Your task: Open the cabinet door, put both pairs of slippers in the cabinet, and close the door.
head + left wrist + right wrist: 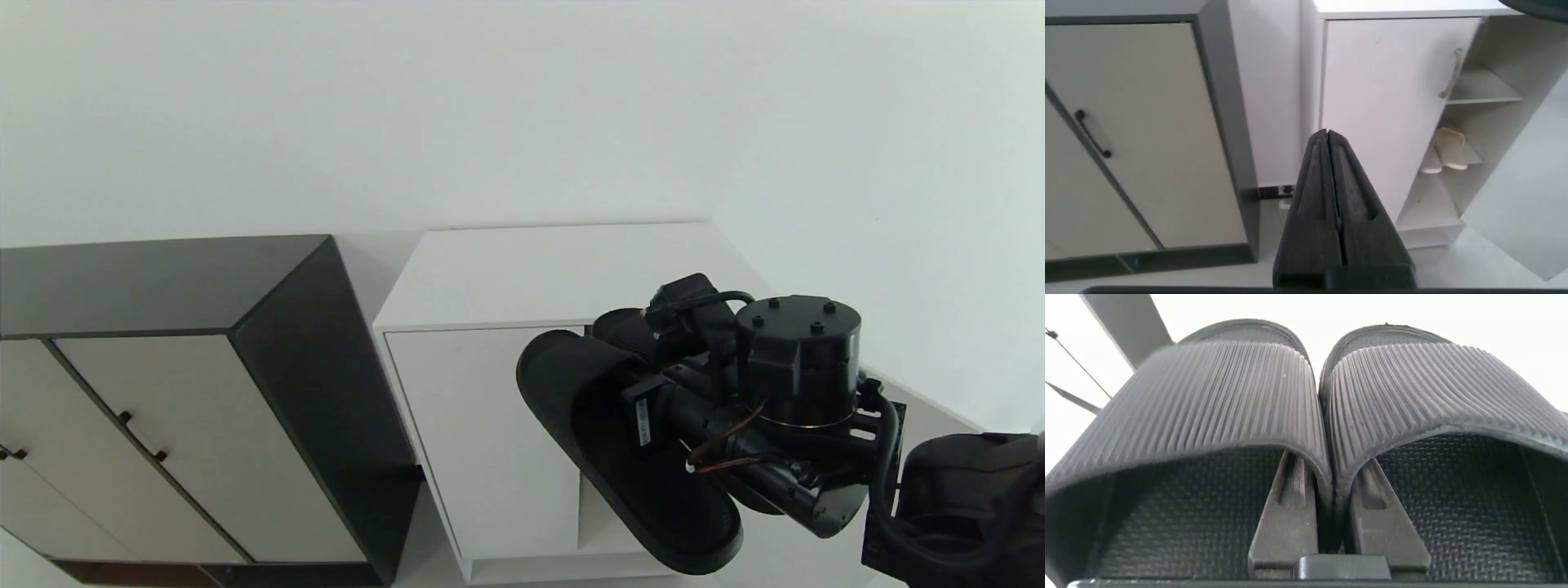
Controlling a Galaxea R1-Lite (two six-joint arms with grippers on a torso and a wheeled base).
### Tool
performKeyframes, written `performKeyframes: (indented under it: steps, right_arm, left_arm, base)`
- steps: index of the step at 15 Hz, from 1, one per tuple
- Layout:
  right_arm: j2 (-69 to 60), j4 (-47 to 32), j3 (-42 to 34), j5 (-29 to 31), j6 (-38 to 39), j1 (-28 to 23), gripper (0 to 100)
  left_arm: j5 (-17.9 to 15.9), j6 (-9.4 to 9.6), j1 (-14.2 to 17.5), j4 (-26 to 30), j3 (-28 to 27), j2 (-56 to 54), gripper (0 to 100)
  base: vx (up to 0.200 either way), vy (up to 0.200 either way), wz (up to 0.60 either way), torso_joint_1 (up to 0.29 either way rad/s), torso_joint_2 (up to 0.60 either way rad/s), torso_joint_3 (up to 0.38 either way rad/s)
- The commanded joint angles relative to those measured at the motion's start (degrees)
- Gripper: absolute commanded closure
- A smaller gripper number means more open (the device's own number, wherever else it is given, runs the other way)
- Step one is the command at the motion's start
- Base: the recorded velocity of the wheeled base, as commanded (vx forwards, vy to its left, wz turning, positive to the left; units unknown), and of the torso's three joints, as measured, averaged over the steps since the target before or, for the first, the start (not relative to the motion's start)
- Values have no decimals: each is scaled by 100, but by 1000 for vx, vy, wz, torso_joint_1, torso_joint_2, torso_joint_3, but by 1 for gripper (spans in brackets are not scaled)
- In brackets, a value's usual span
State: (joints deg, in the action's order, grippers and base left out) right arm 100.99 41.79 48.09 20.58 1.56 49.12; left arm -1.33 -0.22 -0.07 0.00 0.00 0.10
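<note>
The right hand (1331,518) has one flat finger inside each of the black slippers (1233,400), pinching their inner walls together. Its wrist view shows what the head view cannot: broad, ribbed rubber straps arching over footbeds stamped with a fine diamond grain. In the head view the pair hangs in the air at 4 o'clock, long oval soles turned toward the white cabinet (482,425), which is smooth and boxy. The left hand (1328,143) has its dark, wedge-shaped fingers pressed together on nothing. Its view looks at the cabinet's open side, where pale slippers (1445,151) sit on a shelf. At the white cabinet's 9 o'clock stands a dark-framed cabinet (310,367) with matte pale doors and black bar handles.
</note>
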Motion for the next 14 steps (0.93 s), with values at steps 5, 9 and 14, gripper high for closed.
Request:
performKeyframes:
  steps: [5, 9, 14]
  right_arm:
    - [-18, 154, -89, -1, -7, 81, 100]
    - [0, 154, -125, -1, -7, 81, 100]
    - [0, 172, -186, -10, -15, 81, 100]
  left_arm:
    - [1, -4, -1, 0, 0, 8, 100]
    - [1, -22, -1, 0, 0, 8, 100]
    - [1, -22, -1, 0, 0, 8, 100]
  base:
    - [0, -200, 0, 2, 2, 3]
    - [0, -100, 0, 2, 1, 1]
    - [0, 0, 0, 0, 0, 0]
